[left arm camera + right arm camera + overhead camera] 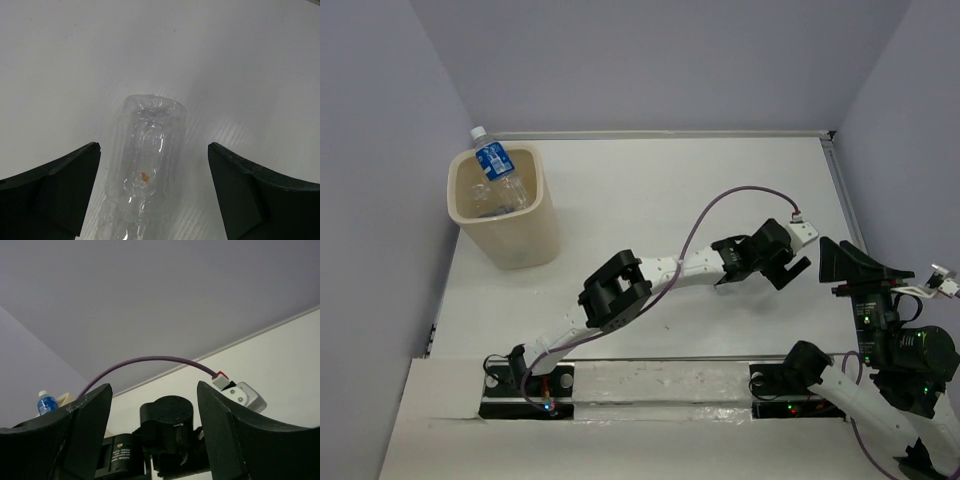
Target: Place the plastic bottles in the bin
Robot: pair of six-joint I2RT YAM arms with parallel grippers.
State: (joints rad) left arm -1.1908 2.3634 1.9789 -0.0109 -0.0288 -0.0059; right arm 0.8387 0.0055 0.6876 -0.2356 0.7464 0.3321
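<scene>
Bottle [147,172], clear and unlabelled, lies on the counter [75,60] inside the left pincer [152,146], which is spread wide and empty, apparently straddling it so closing grips it for the bin [542,222].

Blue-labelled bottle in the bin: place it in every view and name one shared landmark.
Top external: upper left, blue-labelled bottle poking above the bin rim.
Left wrist: not in it.
Right wrist: blue-labelled bottle at far left edge, lower half.
Shared landmark: purple cable, seen in top external and right wrist.
</scene>
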